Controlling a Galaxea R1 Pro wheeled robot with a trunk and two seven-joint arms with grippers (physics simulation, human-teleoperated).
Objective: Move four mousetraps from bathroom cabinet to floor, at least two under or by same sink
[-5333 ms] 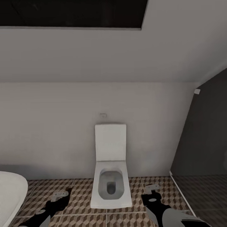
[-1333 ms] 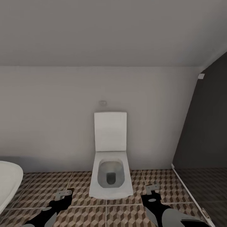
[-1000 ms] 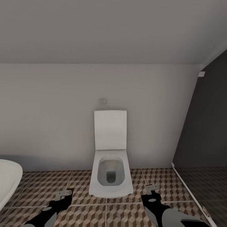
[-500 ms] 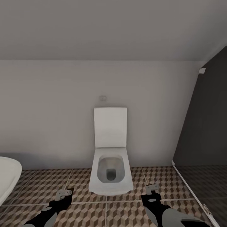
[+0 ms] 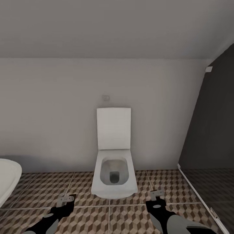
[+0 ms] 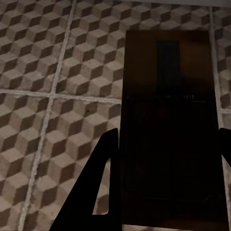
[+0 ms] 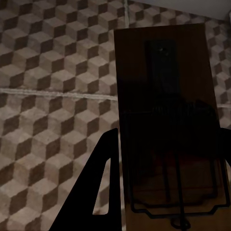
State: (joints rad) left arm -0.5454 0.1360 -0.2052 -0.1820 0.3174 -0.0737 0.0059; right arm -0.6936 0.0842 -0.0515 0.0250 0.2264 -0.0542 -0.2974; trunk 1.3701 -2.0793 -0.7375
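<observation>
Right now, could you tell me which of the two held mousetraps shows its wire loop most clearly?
The mousetrap between the right gripper's fingers: a thin wire loop runs across its near end. The one in the left gripper is too dark to show any wire.

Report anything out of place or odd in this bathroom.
Nothing looks spilled or damaged. The toilet stands with its lid up on the bathroom floor. Each gripper holds a mousetrap between its fingers: left, right.

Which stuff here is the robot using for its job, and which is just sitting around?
For the job:
- mousetrap in the left gripper
- mousetrap in the right gripper
- floor, where the traps go

Just there:
- toilet, lid up
- white rounded rim at the left edge, cut off
- dark panel on the right
</observation>
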